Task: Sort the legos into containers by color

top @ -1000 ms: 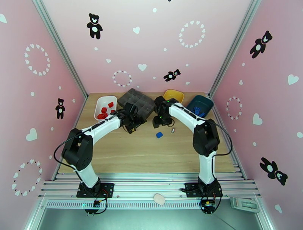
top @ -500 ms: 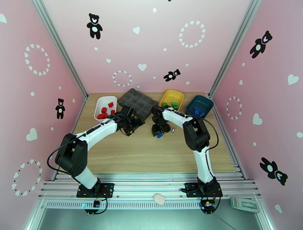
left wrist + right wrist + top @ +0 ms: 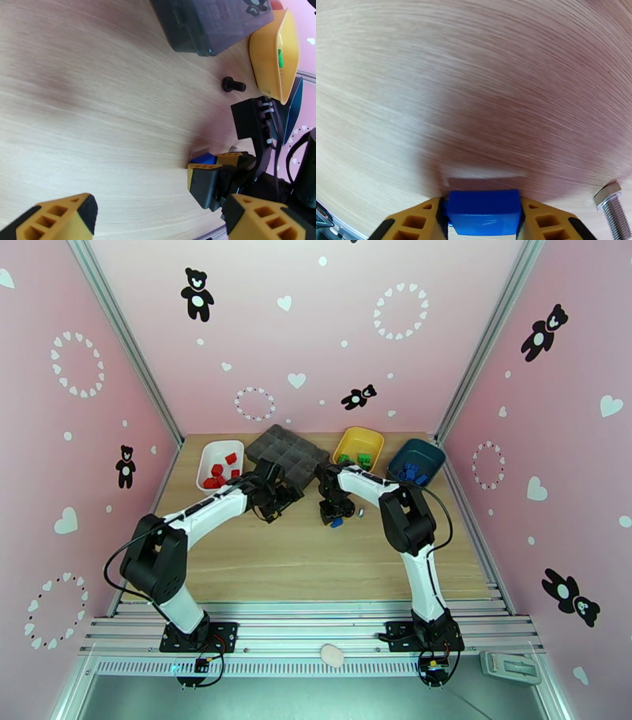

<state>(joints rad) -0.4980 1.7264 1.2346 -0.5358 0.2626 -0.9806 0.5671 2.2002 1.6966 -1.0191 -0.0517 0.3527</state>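
**Sort nearly done: last loose blue piece in the claw**

Approx. mid-table (image 3: 300, 564), right of centre, one blue lego (image 3: 484, 209) was clamped betw. the pads (image 3: 539, 217) of the right gripper (image 3: 335, 516), both pads touching its sides. Whether it was lifted off the wood could not be told. A silver bolt (image 3: 610, 199) lay just beside it, not part of the job. The left gripper (image 3: 158, 209) was spread wide w/ nothing betw. its fingers, left of centre, just in front of the dark grey tray (image 3: 284, 449). No other loose lego was seen on the table, though some wood under the arms was hidden.

Along the far edge, L to R:
- The white container (image 3: 212, 444) sat at the far-left corner, w/ several red legos (image 3: 217, 473) in it.
- The tray sat at centre, its contents not made out.
- The yellow container (image 3: 362, 430) sat right of centre, w/ green legos (image 3: 363, 459) in it, two seen.
- The teal container (image 3: 419, 442) sat nr the far-right corner, w/ several blue legos (image 3: 411, 470) in it.

No mixed colours were noted in any bin, as far as could be seen.

Sorting was judged almost complete. Reds and greens looked done. Only the gripped blue piece was left to be carried to the teal container and released.
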